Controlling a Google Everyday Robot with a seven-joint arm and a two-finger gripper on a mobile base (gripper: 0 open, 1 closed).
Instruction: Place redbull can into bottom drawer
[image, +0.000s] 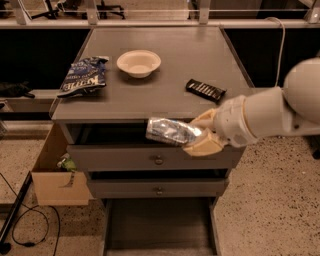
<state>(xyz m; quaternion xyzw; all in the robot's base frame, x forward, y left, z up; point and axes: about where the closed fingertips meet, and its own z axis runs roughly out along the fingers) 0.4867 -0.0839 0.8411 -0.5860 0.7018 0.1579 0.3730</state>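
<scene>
My gripper (200, 134) is shut on the redbull can (170, 131), a shiny silver-and-blue cylinder held on its side. It hangs in front of the cabinet's front edge, over the top drawer's face and high above the bottom drawer (159, 227). The bottom drawer is pulled out, a shallow tray with a dark floor and nothing in it. My white arm reaches in from the right.
On the cabinet top (170, 55) lie a blue chip bag (84, 75), a white bowl (139, 62) and a dark candy bar (205, 89). Two upper drawers with round knobs (158, 160) are shut. A cardboard box (55, 172) stands on the floor at the left, with cables beside it.
</scene>
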